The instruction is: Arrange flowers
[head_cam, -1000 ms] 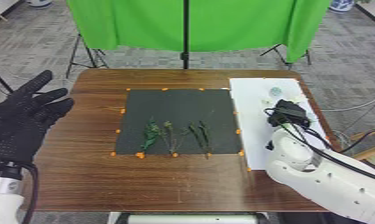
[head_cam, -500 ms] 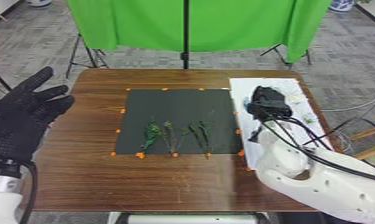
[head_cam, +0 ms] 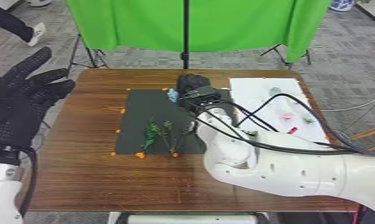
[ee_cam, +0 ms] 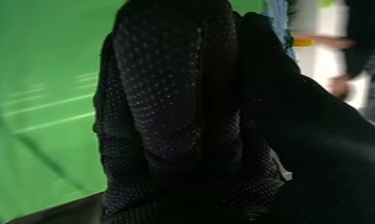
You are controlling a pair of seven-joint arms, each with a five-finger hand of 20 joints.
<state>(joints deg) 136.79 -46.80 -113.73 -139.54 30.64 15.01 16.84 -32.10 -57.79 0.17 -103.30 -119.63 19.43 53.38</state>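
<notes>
My right hand (head_cam: 194, 86) is over the far right part of the black mat (head_cam: 148, 107), pinching a blue flower (head_cam: 173, 95) at its left side. In the right wrist view, the same hand (ee_cam: 170, 95) has fingers and thumb together, with a bit of the blue flower (ee_cam: 278, 19) between their tips. Leafy green stems (head_cam: 151, 134) and thin budded stems (head_cam: 170, 134) lie on the mat's near half; my right arm covers the mat's right side. On the white sheet (head_cam: 254, 92) are a pale flower (head_cam: 275, 91), a pink one (head_cam: 287, 116) and a red piece (head_cam: 293, 130).
My left hand (head_cam: 22, 102) is held at the table's left edge, fingers spread. Orange tabs (head_cam: 140, 155) line the mat. Loose cables arch over my right arm. A green cloth (head_cam: 246, 30) hangs on a stand beyond the brown table (head_cam: 86, 165).
My right hand has moved from the white sheet left to the mat's far part, bringing the blue flower along. The pink and red pieces are uncovered. My left hand has risen slightly.
</notes>
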